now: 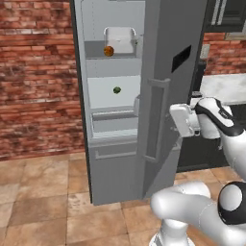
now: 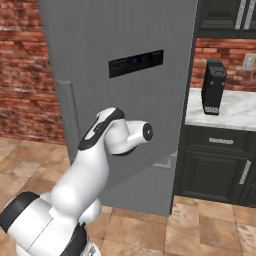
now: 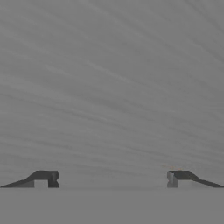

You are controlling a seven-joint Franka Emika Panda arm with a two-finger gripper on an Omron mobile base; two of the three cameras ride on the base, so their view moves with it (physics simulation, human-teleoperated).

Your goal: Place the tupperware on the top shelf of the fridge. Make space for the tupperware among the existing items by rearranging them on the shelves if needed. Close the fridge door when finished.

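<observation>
Grey metal is all the end effector [image 3: 112,179] is facing: its fingertips [image 3: 48,178] are standing wide apart, holding nothing, right up against the outer face of the fridge door [image 1: 168,72]. That door is hanging partly open, leaving the shelves open to view from the left. Inside, the tupperware [image 1: 120,41] is sitting on the top shelf [image 1: 96,50] beside an orange [image 1: 109,51]; a lime [image 1: 116,90] is lying on the whitish shelf [image 1: 103,93] below. A black appliance [image 2: 213,87] is standing on the marble tabletop [image 2: 235,112] alongside.
</observation>
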